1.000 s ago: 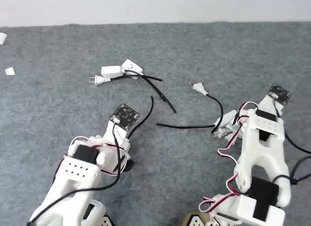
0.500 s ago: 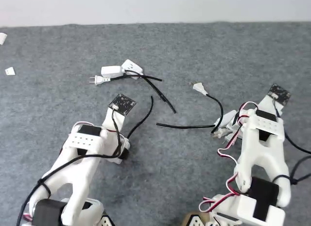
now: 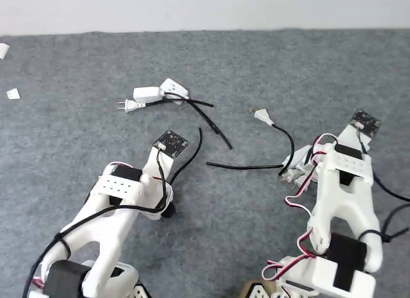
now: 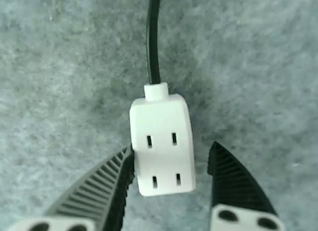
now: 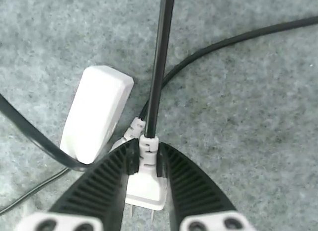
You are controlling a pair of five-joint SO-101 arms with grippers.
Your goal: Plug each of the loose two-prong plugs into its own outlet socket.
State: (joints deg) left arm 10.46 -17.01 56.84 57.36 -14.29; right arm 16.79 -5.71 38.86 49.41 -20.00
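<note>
**Left tool released around socket, right tool gripping plug**

Left tool [image 4: 173, 150] is released, fingers spread to either side of a white outlet socket [image 4: 159, 116] that lies slots-up on the worktop. One finger [image 4: 112, 184] is touching or just beside the socket's side, cannot tell which; the other is apart. Black cord [image 4: 154, 37] runs from the socket straight ahead of the tool.

Right tool [image 5: 148, 146] is clenched on a white plug [image 5: 144, 189], prongs pointing back toward the wrist. Black lead [image 5: 158, 67] runs ahead past the tips. Second socket [image 5: 97, 114] lies just beside that tool's tip.

Worktop [image 3: 288, 74] is grey, fuzzy and felt-like, with a pale plain wall [image 3: 205, 9] behind its far edge. Well ahead of the left arm, a third plug [image 3: 131, 106] lies just beside white socket blocks [image 3: 160, 91]. Ahead of the right arm lies a loose plug [image 3: 261, 116] on a black cord. White scraps [image 3: 13, 93] lie well off to the left arm's outer side.
</note>
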